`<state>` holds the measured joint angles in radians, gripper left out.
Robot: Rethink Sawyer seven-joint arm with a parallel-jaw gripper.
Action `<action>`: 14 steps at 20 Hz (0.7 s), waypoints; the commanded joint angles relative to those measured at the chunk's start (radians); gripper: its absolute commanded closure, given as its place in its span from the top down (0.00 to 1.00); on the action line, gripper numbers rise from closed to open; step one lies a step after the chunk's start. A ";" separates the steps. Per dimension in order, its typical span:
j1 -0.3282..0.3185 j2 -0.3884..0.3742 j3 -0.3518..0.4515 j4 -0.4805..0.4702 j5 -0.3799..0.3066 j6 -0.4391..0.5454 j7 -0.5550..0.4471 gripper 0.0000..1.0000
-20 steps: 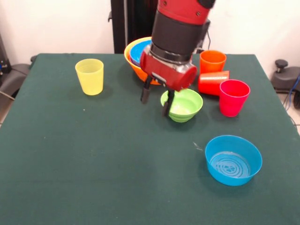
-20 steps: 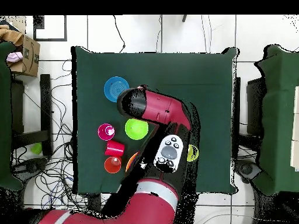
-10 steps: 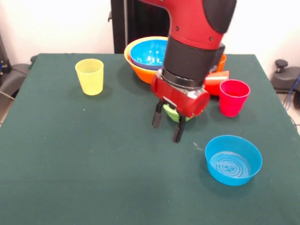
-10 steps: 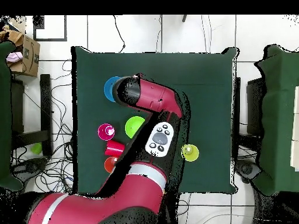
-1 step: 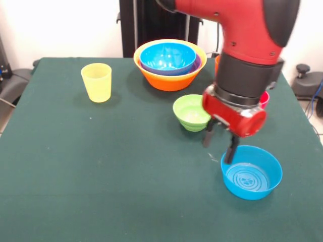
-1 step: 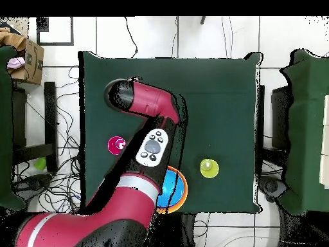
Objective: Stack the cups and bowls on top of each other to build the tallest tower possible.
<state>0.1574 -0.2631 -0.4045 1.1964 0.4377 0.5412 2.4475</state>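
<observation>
Hovered with gripper point(image 5: 218, 146) spread and empty, one finger over the near rim of the lone blue bowl point(image 5: 251, 172), the other just outside it toward the small green bowl point(image 5: 192, 112); sat well apart from the nested stack, a second blue bowl point(image 5: 167, 57) inside the big orange-yellow bowl point(image 5: 170, 76) at the table's far side. Looked light, thin-walled, stiff and glossy, so probably slippery and apt to tip under a one-sided lift; best pinched across the rim wall, one finger inside and one outside. Stood alone far off: yellow cup point(image 5: 97, 82).
</observation>
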 commanded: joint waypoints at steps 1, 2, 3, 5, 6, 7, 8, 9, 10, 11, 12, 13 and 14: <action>0.064 -0.010 0.018 -0.059 0.043 0.207 0.284 1.00; 0.063 -0.022 0.024 -0.034 0.043 0.195 0.272 1.00; 0.067 -0.029 0.026 -0.022 0.042 0.189 0.268 1.00; 0.064 -0.046 0.042 0.016 0.040 0.162 0.248 1.00; 0.064 -0.058 0.050 0.040 0.038 0.148 0.238 1.00; 0.065 -0.057 0.053 0.045 0.035 0.142 0.237 1.00; 0.063 -0.059 0.059 0.064 0.029 0.127 0.225 1.00; 0.061 -0.053 0.058 0.069 0.023 0.115 0.219 1.00; 0.050 -0.047 0.066 0.095 0.013 0.077 0.196 1.00; 0.042 -0.037 0.070 0.101 0.005 0.059 0.183 1.00; 0.030 -0.028 0.074 0.119 -0.010 0.028 0.161 1.00; 0.024 -0.018 0.074 0.120 -0.017 0.016 0.155 1.00; 0.017 -0.007 0.075 0.128 -0.029 -0.012 0.144 1.00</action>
<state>0.2170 -0.3071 -0.4204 1.2008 0.4549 0.6160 2.5151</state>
